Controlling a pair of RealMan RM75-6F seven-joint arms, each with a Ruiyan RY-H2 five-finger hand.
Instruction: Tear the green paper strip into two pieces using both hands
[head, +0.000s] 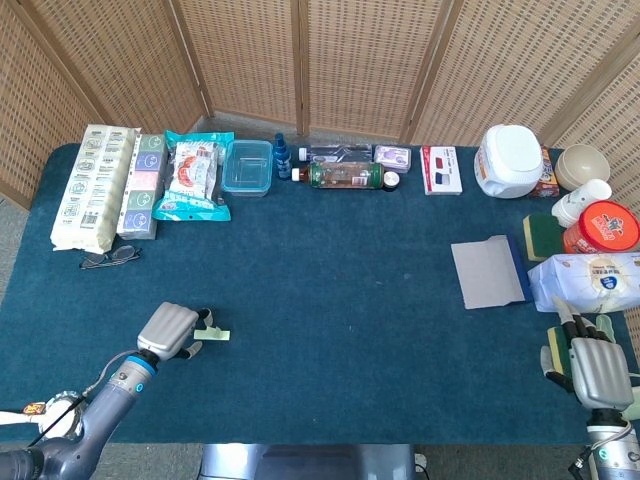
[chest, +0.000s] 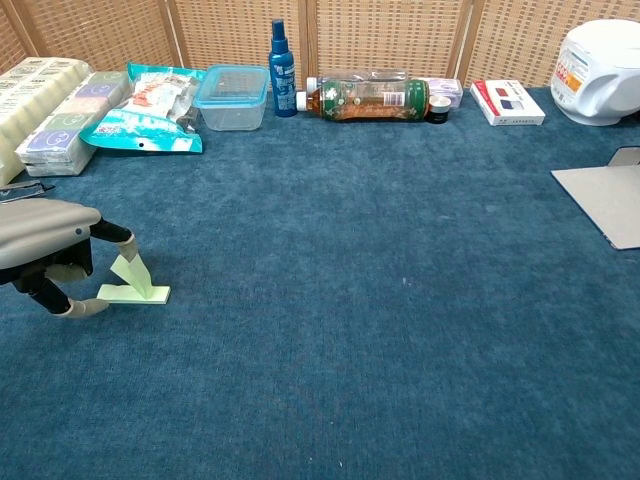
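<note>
The green paper strip (head: 216, 334) lies on the blue cloth at the front left, one end flat and the other folded up into a raised flap (chest: 131, 272). My left hand (head: 170, 330) sits just left of it. In the chest view the left hand (chest: 42, 245) has one fingertip touching the top of the flap and the thumb low by the strip's left end; no firm pinch shows. My right hand (head: 592, 364) hovers over the table's front right corner with its fingers extended and nothing in them. The chest view does not show it.
Along the back stand tissue packs (head: 95, 185), a snack bag (head: 192, 176), a clear box (head: 247, 166), a blue spray bottle (chest: 283, 56), a lying bottle (chest: 365, 99) and a white jug (head: 510, 160). Glasses (head: 110, 257) lie left; a grey sheet (head: 487, 272) and wipes pack (head: 590, 280) right.
</note>
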